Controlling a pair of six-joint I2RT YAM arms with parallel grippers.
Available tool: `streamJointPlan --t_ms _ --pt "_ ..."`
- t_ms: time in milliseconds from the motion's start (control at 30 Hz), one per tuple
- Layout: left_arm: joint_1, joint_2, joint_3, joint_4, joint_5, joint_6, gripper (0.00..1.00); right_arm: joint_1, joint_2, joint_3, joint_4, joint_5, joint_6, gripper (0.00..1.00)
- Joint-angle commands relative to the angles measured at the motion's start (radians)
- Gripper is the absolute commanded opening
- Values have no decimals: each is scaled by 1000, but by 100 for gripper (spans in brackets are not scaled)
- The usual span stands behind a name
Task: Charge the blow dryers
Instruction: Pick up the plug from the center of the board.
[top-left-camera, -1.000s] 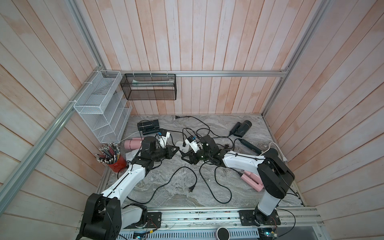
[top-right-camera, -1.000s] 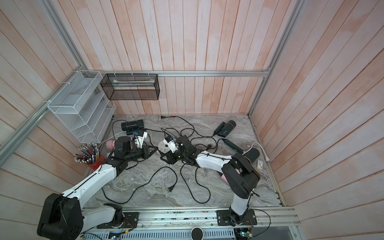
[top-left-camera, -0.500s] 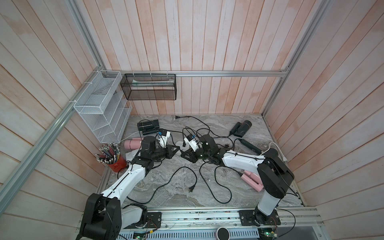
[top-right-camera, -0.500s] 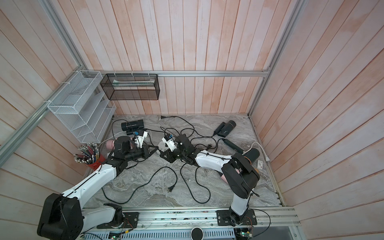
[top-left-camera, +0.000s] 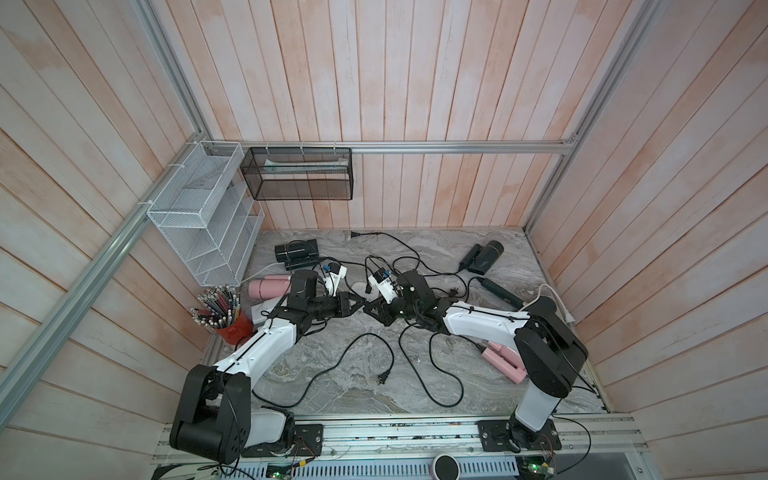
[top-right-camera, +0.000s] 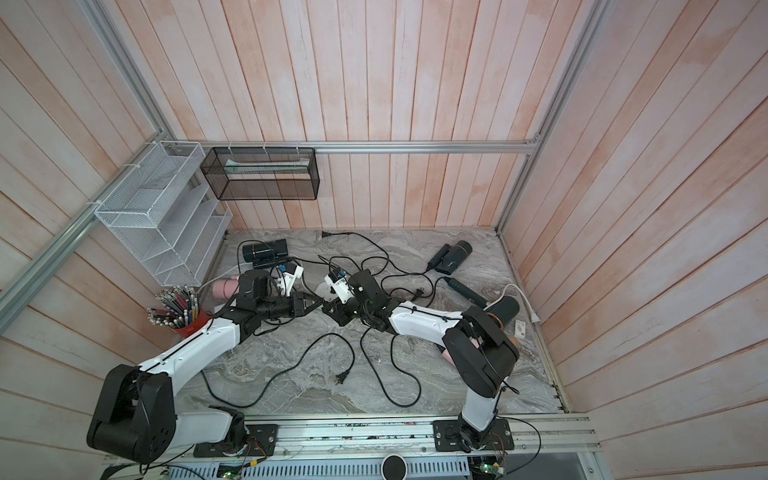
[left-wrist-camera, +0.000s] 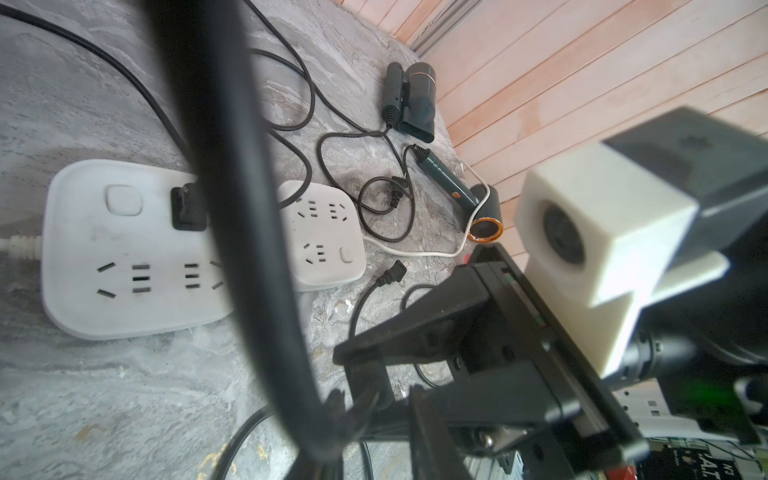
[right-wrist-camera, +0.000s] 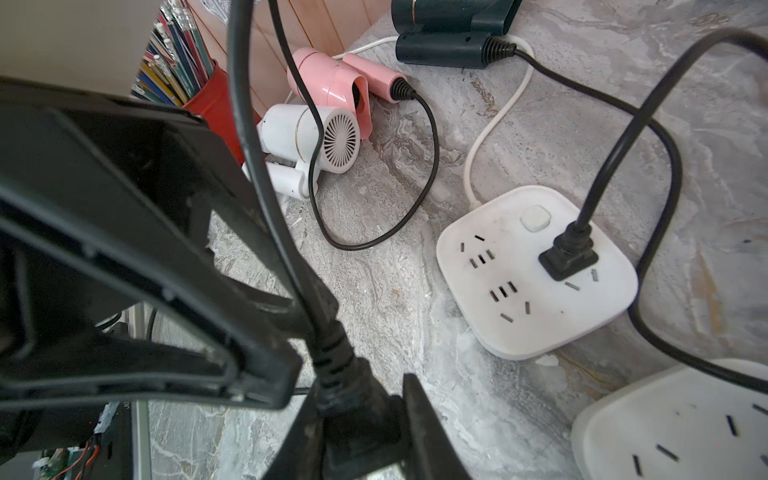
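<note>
Mid-table, my right gripper (right-wrist-camera: 357, 436) is shut on a black plug (right-wrist-camera: 353, 411) whose cord (right-wrist-camera: 249, 166) rises out of view. My left gripper (top-left-camera: 356, 301) faces it tip to tip, open, its jaws slightly parted beside that cord. The blow dryers lie around: black (top-left-camera: 296, 252) at the back left, pink (right-wrist-camera: 328, 89) and pale grey (right-wrist-camera: 307, 141) under my left arm, dark ones (left-wrist-camera: 415, 95) (left-wrist-camera: 457, 195) at the right, and pink (top-left-camera: 503, 361) by my right arm's base. One white power strip (right-wrist-camera: 536, 274) has a plug in it; a second strip (right-wrist-camera: 673, 424) lies beside it.
Black cords loop over the marble table (top-left-camera: 332, 395), with a loose plug (top-left-camera: 382, 378) near the front. A red cup of pencils (top-left-camera: 226, 320) stands at the left edge. On the walls hang a white wire rack (top-left-camera: 203, 216) and a black mesh basket (top-left-camera: 297, 174).
The right jaws have closed on the plug and the left jaws have parted from it. Both arms stay almost where they were.
</note>
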Motion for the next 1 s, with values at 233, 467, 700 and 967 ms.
streamJointPlan --t_ms 233,467,700,967 --pt "-4 44 58 -58 -3 6 25 43 -17 23 -33 102 -46 16" --pt "-5 54 72 -122 26 47 26 50 -20 27 -41 144 -60 15" --pt "-6 74 93 -149 55 62 28 59 -20 32 -43 152 -71 14" --pt "-4 100 100 -132 57 41 18 66 -27 26 -37 156 -76 13"
